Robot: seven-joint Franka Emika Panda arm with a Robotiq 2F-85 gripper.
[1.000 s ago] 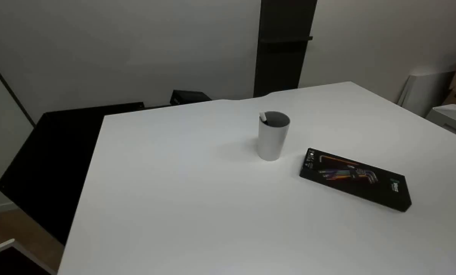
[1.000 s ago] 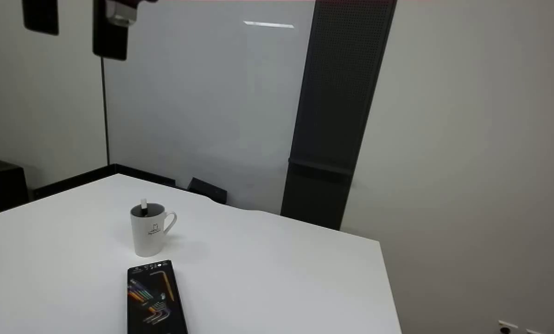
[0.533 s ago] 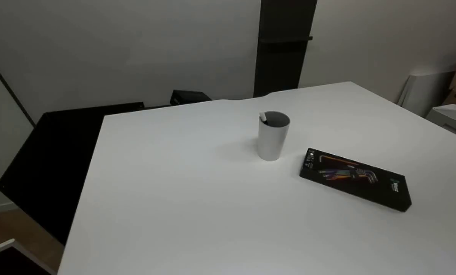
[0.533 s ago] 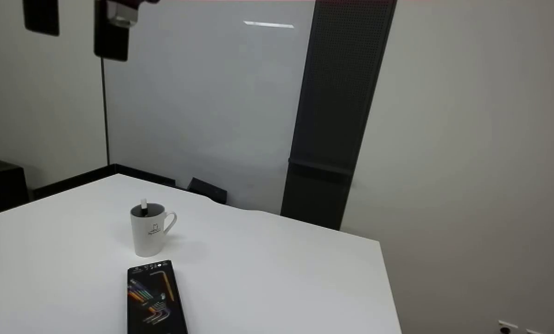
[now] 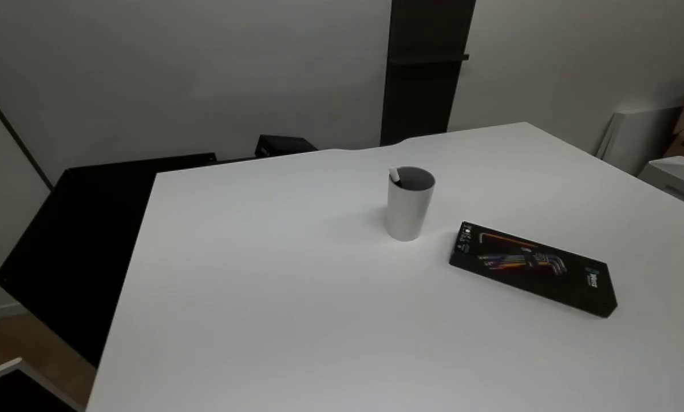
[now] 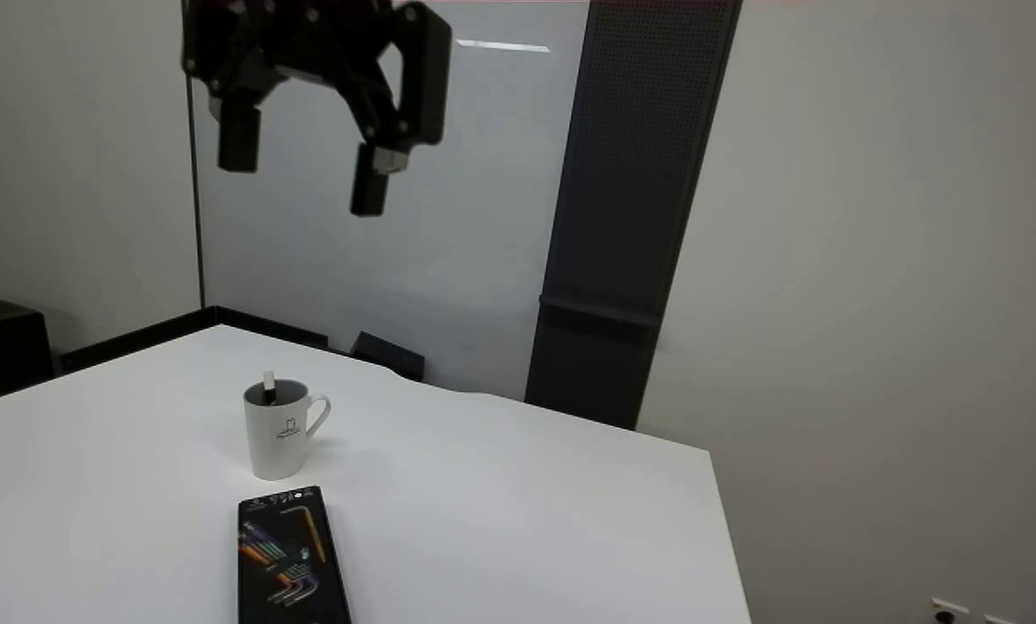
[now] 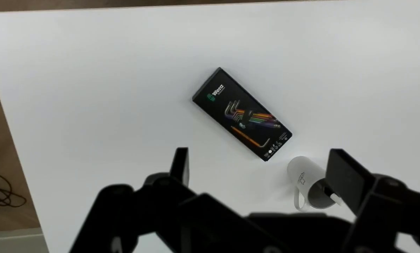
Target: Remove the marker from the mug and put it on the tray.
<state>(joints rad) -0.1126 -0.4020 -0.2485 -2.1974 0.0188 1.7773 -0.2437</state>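
The marker (image 6: 270,386), dark with a white end, stands tilted inside the mug (image 6: 276,442), its white end above the rim. In an exterior view the marker (image 5: 395,175) and the light-grey mug (image 5: 407,213) show too. The tray (image 5: 533,270) looks like a flat black box printed with coloured hex keys. It lies beside the mug, also in an exterior view (image 6: 292,555). My gripper (image 6: 303,178) is open and empty, high above the table. In the wrist view my gripper (image 7: 263,169) frames the mug (image 7: 303,172) near its right finger; the tray (image 7: 243,116) lies beyond.
The white table (image 5: 261,297) bears the mug and the tray. A black surface (image 5: 72,246) adjoins the table's edge. A small black box (image 5: 284,145) and a dark panel (image 5: 424,74) stand behind it. A cable (image 7: 2,191) lies on the floor.
My gripper has come down and to the right in an exterior view, so that both fingers and more of its body show. The mug, marker and tray have not moved.
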